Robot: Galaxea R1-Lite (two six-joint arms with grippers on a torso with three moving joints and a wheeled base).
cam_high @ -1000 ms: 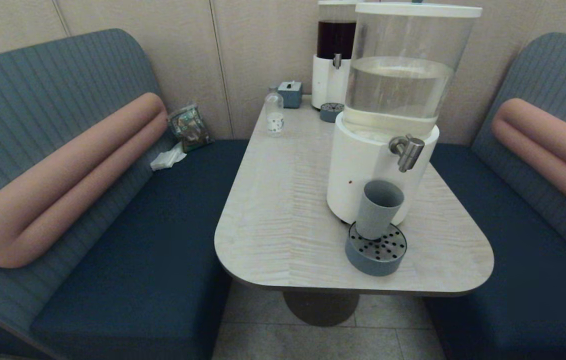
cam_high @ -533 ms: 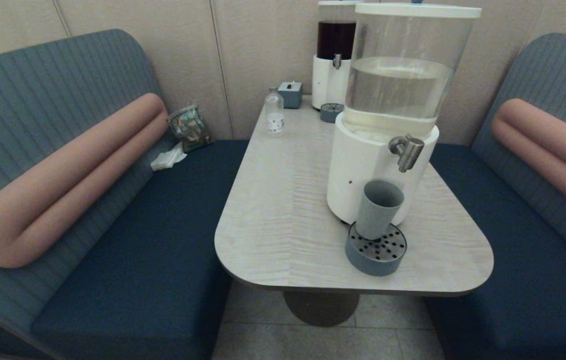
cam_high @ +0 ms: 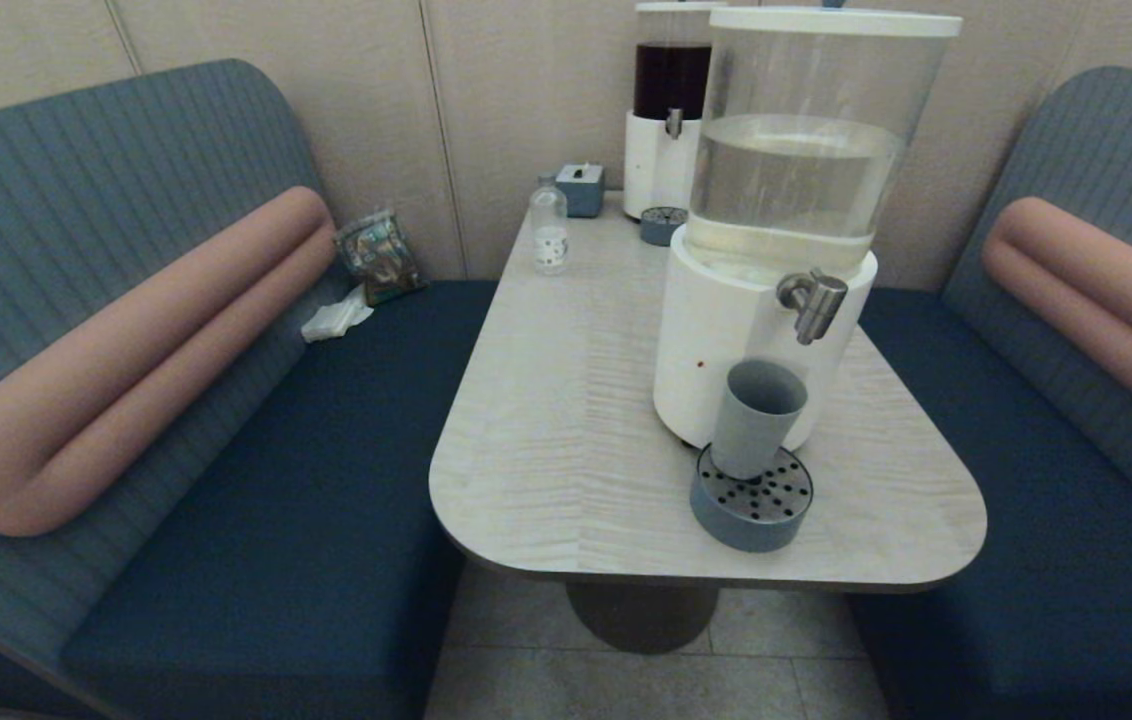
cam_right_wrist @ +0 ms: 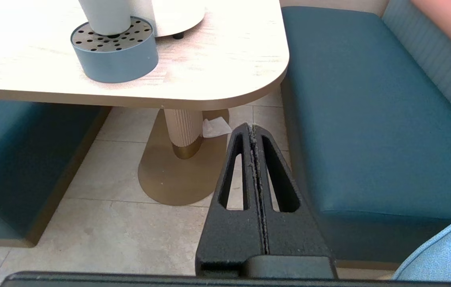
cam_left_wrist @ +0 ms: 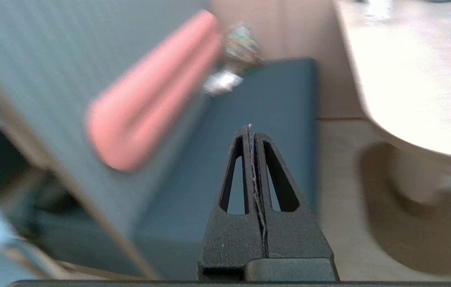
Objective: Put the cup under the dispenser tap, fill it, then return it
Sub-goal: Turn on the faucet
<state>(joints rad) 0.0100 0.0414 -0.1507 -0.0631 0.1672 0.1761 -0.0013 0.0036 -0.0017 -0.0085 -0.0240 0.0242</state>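
The grey-blue cup (cam_high: 757, 417) stands upright on the round perforated drip tray (cam_high: 753, 500), just below and left of the steel dispenser tap (cam_high: 812, 303) of the large white-based dispenser (cam_high: 736, 340). In the right wrist view the cup's base (cam_right_wrist: 104, 18) rests on the same tray (cam_right_wrist: 114, 50). Neither arm shows in the head view. My left gripper (cam_left_wrist: 250, 128) hangs shut above table height, off the table's left side near the bench. My right gripper (cam_right_wrist: 251, 127) is shut and empty, high over the floor by the right bench.
A smaller dark-liquid dispenser (cam_high: 668, 110) with its own tray (cam_high: 663, 224), a tissue box (cam_high: 581, 187) and a small clear bottle (cam_high: 549, 225) stand at the table's far end. Blue benches (cam_high: 316, 480) flank the table (cam_high: 566, 400). A tissue (cam_right_wrist: 215, 127) lies by the table's pedestal.
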